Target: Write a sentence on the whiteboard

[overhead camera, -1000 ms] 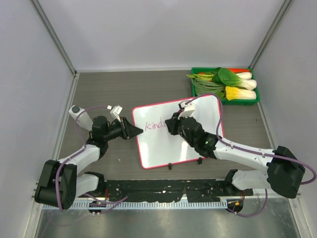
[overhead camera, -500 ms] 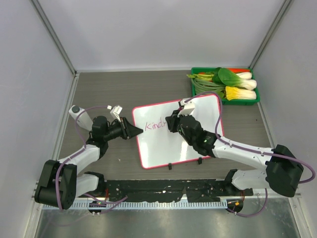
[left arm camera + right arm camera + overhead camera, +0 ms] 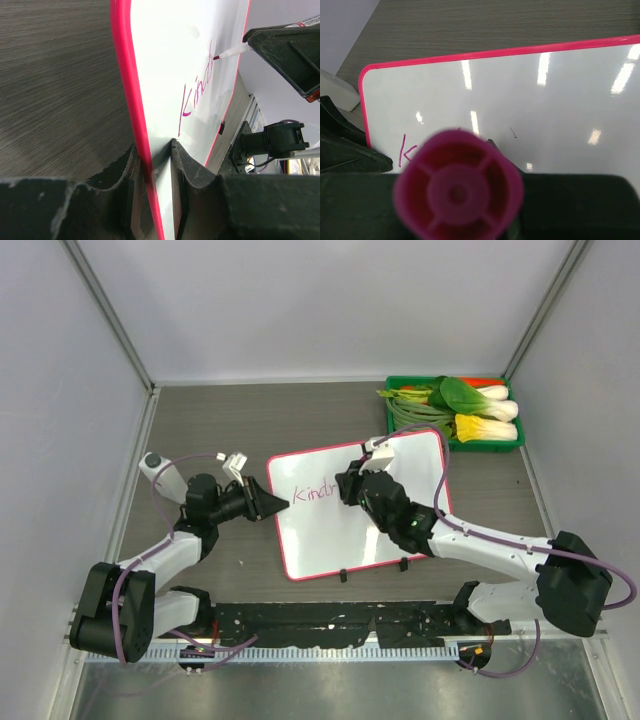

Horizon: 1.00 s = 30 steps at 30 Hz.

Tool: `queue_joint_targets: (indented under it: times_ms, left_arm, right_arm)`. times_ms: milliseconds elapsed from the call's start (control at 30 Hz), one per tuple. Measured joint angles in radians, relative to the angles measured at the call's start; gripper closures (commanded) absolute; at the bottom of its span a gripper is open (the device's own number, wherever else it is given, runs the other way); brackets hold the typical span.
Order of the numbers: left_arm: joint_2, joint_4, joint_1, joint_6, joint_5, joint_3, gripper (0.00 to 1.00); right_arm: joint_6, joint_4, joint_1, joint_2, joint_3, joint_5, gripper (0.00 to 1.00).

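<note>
At worktop [image 3: 230,425] centre: whiteboard [image 3: 345,535] | at its 9 o'clock edge: left hand [image 3: 278,503], pinched onto frame to steady | toward 11 o'clock: right hand [image 3: 352,483], closed round marker [image 3: 231,51], tip at sentence [image 3: 318,492] end for writing

Glossy smooth whiteboard [image 3: 340,530], matt wood-grain table [image 3: 250,415], green plastic tray [image 3: 485,446]

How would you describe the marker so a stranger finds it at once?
Start at the pink-framed whiteboard. Where its writing ends, the right gripper clamps the marker. It is the only slim white stick, its pink tip touching the board.
</note>
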Motion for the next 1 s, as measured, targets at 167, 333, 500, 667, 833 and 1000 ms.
queue_joint_targets:
  times_ms: [167,333,500,667,833,1000]
  left_arm:
    - [0.000,0.000,0.000,0.000,0.000,0.000,1.00]
    - [0.000,0.000,0.000,0.000,0.000,0.000,1.00]
    - [0.000,0.000,0.000,0.000,-0.002,0.000,1.00]
    - [0.000,0.000,-0.001,0.000,-0.003,0.000,1.00]
    - [0.000,0.000,-0.002,0.000,-0.002,0.000,1.00]
    - [0.000,0.000,-0.002,0.000,-0.002,0.000,1.00]
  right_arm:
    - [0.006,-0.021,0.000,-0.016,-0.006,0.002,0.98]
    - [0.018,-0.027,0.000,-0.045,-0.039,-0.003,0.99]
    - [0.023,-0.024,0.000,-0.056,-0.055,-0.011,0.99]
    - [0.026,-0.024,0.000,-0.064,-0.061,-0.018,0.99]
    - [0.024,-0.029,0.000,-0.074,-0.061,-0.027,0.99]
    - [0.019,-0.028,-0.008,-0.108,-0.051,-0.031,0.99]
